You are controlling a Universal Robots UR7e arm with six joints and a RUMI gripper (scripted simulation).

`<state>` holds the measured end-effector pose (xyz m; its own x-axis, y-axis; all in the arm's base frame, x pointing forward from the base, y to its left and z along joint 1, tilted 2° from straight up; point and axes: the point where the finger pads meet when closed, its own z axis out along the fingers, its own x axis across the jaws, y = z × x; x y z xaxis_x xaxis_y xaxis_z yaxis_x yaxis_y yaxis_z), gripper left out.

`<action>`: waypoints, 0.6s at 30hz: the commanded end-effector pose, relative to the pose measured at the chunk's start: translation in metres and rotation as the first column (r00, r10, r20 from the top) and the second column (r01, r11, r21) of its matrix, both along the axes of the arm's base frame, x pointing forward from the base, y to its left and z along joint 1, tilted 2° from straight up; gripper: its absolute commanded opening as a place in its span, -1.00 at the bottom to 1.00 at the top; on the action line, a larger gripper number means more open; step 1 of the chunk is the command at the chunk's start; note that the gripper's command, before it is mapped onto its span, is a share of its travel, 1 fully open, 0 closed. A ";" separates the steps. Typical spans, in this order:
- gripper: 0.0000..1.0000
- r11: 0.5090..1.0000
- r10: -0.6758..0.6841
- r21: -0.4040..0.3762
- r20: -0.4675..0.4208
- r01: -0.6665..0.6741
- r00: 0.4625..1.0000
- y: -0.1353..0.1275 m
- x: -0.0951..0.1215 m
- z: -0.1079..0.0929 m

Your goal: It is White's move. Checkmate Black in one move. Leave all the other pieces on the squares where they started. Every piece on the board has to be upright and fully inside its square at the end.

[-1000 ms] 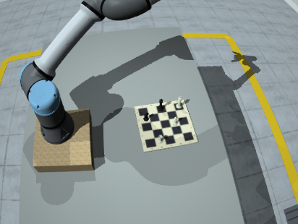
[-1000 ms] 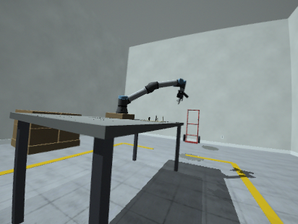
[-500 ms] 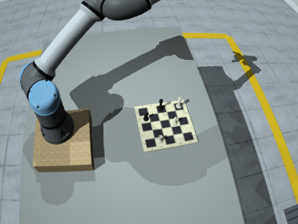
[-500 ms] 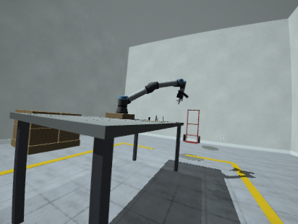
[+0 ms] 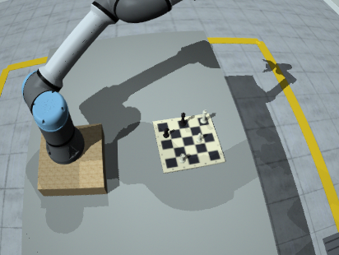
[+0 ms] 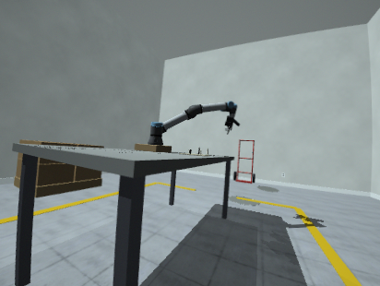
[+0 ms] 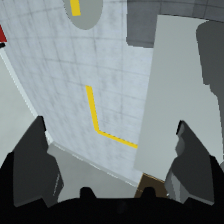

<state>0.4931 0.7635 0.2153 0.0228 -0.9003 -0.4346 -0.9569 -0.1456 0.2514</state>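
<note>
A small chessboard [image 5: 188, 144] lies on the grey table. Two black pieces stand on it: a tall one [image 5: 183, 119] at the far edge and a shorter one [image 5: 166, 132] at the far left. Three white pieces stand on it: one [image 5: 204, 116] at the far right corner, one [image 5: 200, 137] in the middle right, one [image 5: 183, 157] near the front edge. My gripper [image 6: 229, 125] is high in the air, well above and beyond the board, out of the top view. Its fingers are open and empty in the wrist view.
The arm's base stands on a wooden block [image 5: 73, 165] at the table's left. A yellow line [image 5: 300, 119] runs on the floor around the table. A red hand truck [image 6: 244, 161] stands by the far wall. Wooden crates [image 6: 55, 168] stand behind the table.
</note>
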 end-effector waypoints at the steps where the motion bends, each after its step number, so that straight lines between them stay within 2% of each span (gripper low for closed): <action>1: 1.00 0.998 0.064 -0.013 0.025 -0.063 0.998 -0.005 -0.003 -0.009; 3: 1.00 0.998 0.064 -0.013 0.025 -0.063 0.998 -0.005 -0.003 -0.009; 10: 1.00 0.982 0.188 -0.043 0.060 -0.185 0.980 -0.015 -0.011 -0.029; 18: 1.00 0.924 0.379 -0.091 0.093 -0.371 0.921 -0.032 -0.023 -0.058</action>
<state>0.4773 0.7409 0.1718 0.3000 -0.8786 -0.3716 -0.9020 -0.3881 0.1893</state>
